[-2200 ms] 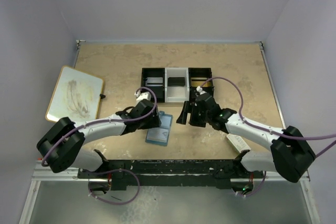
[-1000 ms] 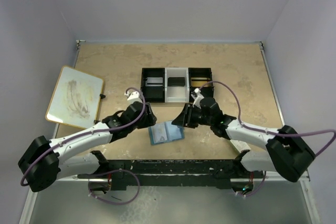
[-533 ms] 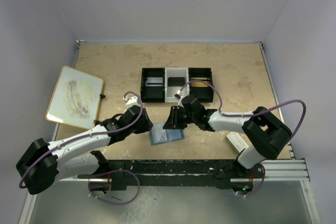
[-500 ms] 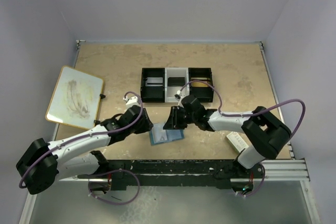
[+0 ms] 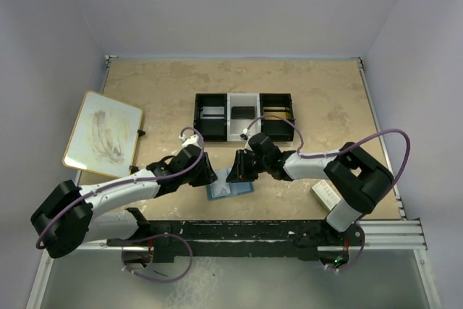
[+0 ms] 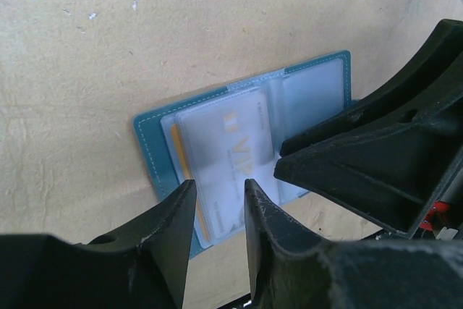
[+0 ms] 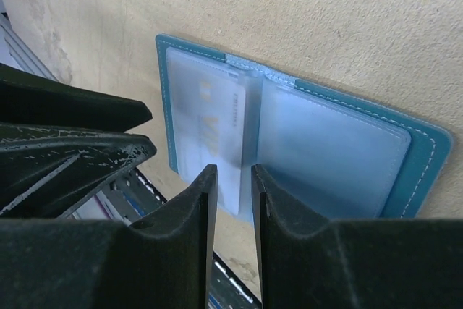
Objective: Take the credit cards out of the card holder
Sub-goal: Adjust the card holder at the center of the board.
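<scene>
Left claw (image 5: 207,176) has edged closer to the card holder (image 5: 230,188), which lies open and flat on the tabletop (image 5: 159,92). Its narrow jaws straddle the edge of the pale VIP card (image 6: 231,139) in one pocket, with a gold-yellow card (image 6: 177,153) tucked behind. Right claw (image 5: 236,173), equally narrow, hovers over the card holder's fold from the opposite side.

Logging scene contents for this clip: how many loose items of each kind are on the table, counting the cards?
Card holder: 1
Credit cards: 2, both in the holder; the gold-yellow card shows only an edge
Compartment tray: 1
Whiteboard: 1
White box: 1
Total: 6
</scene>
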You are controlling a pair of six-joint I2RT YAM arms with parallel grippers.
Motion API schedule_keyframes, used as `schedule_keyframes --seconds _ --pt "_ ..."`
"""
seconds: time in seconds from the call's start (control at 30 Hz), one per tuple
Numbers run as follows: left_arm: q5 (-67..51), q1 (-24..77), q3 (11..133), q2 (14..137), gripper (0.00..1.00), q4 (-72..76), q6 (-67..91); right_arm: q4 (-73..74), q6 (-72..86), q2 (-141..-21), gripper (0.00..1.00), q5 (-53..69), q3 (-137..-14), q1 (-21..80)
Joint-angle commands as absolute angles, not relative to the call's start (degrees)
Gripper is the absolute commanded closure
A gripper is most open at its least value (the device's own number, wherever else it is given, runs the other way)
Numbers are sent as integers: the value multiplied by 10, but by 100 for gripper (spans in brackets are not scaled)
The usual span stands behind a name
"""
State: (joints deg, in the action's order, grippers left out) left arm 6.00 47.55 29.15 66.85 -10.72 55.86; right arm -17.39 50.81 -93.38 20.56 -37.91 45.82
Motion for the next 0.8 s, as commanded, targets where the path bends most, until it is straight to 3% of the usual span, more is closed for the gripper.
schedule_keyframes --seconds 0.0,0.27,0.47,0.57,0.67,0.77 --pt "28 475 300 684 70 -68 540 -188 516 -938 72 219 -379 458" --pt "33 476 292 710 70 -71 540 -203 527 -954 73 226 -368 453" --pt "29 476 280 734 79 -62 538 -246 541 -964 78 249 -345 438" --pt "36 476 280 743 82 -70 536 -255 543 -966 84 256 -340 434" --pt "40 476 283 743 85 -76 534 -264 547 -954 98 254 -333 432" --pt "44 476 287 734 85 -80 533 -280 558 -944 100 257 -319 425"
